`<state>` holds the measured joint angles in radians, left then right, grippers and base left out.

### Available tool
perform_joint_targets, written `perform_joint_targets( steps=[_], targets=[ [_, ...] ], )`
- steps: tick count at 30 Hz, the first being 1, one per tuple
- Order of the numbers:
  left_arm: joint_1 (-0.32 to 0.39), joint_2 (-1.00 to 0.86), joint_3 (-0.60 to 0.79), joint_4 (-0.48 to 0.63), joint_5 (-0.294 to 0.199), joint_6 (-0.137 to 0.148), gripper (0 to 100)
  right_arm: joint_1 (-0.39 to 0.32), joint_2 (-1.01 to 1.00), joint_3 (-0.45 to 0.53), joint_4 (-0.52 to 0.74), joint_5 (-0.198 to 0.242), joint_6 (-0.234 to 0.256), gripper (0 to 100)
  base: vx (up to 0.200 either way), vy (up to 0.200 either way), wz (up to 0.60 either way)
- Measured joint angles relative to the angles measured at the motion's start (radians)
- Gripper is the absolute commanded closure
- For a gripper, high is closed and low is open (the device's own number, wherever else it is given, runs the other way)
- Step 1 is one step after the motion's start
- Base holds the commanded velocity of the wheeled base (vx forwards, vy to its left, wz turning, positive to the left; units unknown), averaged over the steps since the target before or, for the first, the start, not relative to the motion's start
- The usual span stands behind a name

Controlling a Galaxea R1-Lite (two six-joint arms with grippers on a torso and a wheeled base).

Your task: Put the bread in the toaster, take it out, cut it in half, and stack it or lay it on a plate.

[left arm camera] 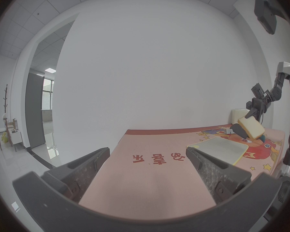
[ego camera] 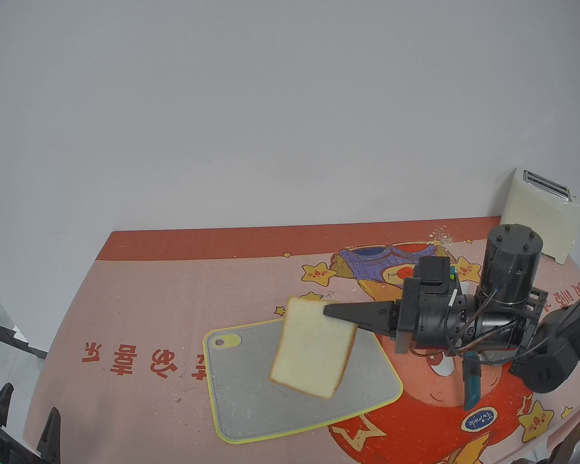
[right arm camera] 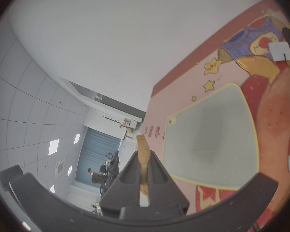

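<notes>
While the right gripper [ego camera: 334, 311] pinches the bread [ego camera: 312, 348] over the cutting board [ego camera: 238, 388], we lose the bread's upper corner behind it; left gripper [left arm camera: 146, 152] gapes empty.

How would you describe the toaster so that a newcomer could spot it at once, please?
Find the pink cartoon-printed table cover and go to its far right corner, by the white wall. There stands the cream, boxy toaster; unlike the grey cutting board, it stands upright with metal slots on top.

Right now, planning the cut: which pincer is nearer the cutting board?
Right. The right pincer holds the bread over the cutting board; the left pincer sits at the near left corner of the table.
</notes>
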<state>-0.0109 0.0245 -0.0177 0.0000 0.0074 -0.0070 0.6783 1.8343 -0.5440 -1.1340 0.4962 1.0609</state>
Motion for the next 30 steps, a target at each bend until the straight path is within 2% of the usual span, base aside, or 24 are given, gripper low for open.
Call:
perform_joint_targets(
  steps=[5, 8, 19, 24, 30],
  targets=[
    [0.0, 0.0, 0.0, 0.0, 0.0, 0.0, 0, 0.024, 0.12, 0.04, -0.177, -0.105, 0.041, 100, 0.0, 0.0, 0.0],
    [0.0, 0.0, 0.0, 0.0, 0.0, 0.001, 0, 0.036, 0.162, 0.053, -0.186, -0.128, 0.052, 100, 0.0, 0.0, 0.0],
    [0.0, 0.0, 0.0, 0.0, 0.0, 0.001, 0, 0.041, 0.236, 0.05, -0.183, -0.134, 0.052, 100, 0.0, 0.0, 0.0],
    [0.0, 0.0, 0.0, 0.0, 0.0, 0.001, 0, 0.031, 0.247, 0.04, -0.183, -0.154, 0.049, 100, 0.0, 0.0, 0.0],
    [0.0, 0.0, 0.0, 0.0, 0.0, 0.001, 0, 0.015, 0.27, 0.037, -0.184, -0.158, 0.029, 100, 0.0, 0.0, 0.0]
  ],
)
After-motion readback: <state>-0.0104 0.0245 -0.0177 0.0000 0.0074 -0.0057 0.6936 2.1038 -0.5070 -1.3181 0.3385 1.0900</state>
